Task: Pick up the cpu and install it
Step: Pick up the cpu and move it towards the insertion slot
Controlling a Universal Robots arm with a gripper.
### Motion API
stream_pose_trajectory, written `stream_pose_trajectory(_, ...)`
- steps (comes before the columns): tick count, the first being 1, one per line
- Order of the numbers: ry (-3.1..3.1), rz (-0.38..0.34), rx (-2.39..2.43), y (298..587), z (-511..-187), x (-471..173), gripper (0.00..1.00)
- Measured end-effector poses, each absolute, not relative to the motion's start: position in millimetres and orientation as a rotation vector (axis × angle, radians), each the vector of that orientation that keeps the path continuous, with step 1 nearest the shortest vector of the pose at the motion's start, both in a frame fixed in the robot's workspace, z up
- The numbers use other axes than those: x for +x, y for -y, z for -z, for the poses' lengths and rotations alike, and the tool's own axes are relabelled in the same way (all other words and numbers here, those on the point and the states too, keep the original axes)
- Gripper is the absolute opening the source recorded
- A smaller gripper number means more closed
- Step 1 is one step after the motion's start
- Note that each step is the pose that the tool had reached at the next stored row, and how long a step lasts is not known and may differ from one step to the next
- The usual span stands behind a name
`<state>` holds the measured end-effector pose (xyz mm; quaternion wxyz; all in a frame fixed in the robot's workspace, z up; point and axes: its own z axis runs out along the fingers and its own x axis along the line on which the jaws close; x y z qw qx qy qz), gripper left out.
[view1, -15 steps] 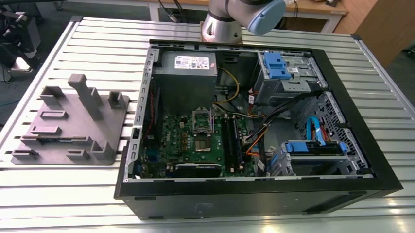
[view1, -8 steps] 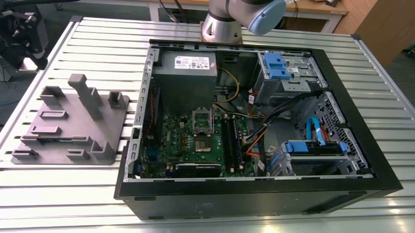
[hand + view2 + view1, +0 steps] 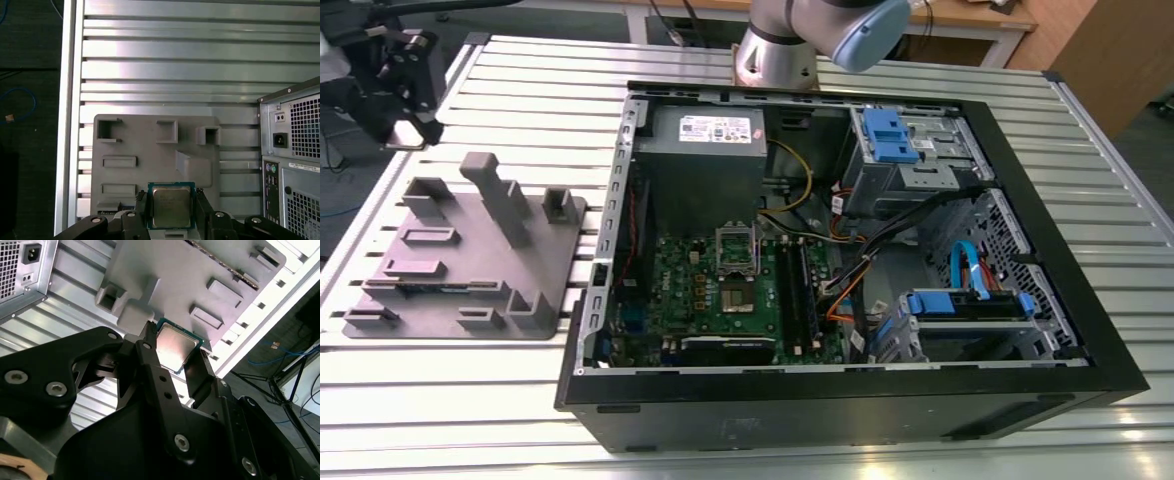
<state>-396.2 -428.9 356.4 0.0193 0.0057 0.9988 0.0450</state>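
- Silver-grey metal lid of the cpu (image 3: pixel 171 206) faces the camera in both wrist views, with its thin green edge showing around it.
- The gripper (image 3: pixel 176 351) is clamped on the cpu: one black finger sits on each of two opposite edges, and the lid between them is bare.
- Location: the chip is held in the air, off the grey fixture tray (image 3: pixel 454 270), near the bench's (image 3: pixel 520 60) far corner on the exterior view's left.
- The tray lies flat on the slatted aluminium bench, just beside the open PC case (image 3: pixel 1067 300), and its upright blocks stand clear of the fingers.
- The green motherboard (image 3: pixel 707 290) lies flat inside the case, well apart from the gripper. I read the metal frame at its middle as the socket, but I can't tell its lever state from here.
- My read of the step in hand: cpu picked and in transit, install not yet done.
- To do it well:
  - Keep the chip level, with the grip on the edges only.
  - Don't add squeeze. The hold looks square already, and a skewed chip would bind in the socket.
  - Travel high enough to clear the tray blocks and the case wall.
- Risk: a thin edge grip could slip if the arm jerks.
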Motion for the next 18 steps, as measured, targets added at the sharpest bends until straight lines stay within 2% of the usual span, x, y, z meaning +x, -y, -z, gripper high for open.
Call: stream_pose_trajectory(18, -3.1, -0.14, 0.018, 429, -355, -346, 0.47)
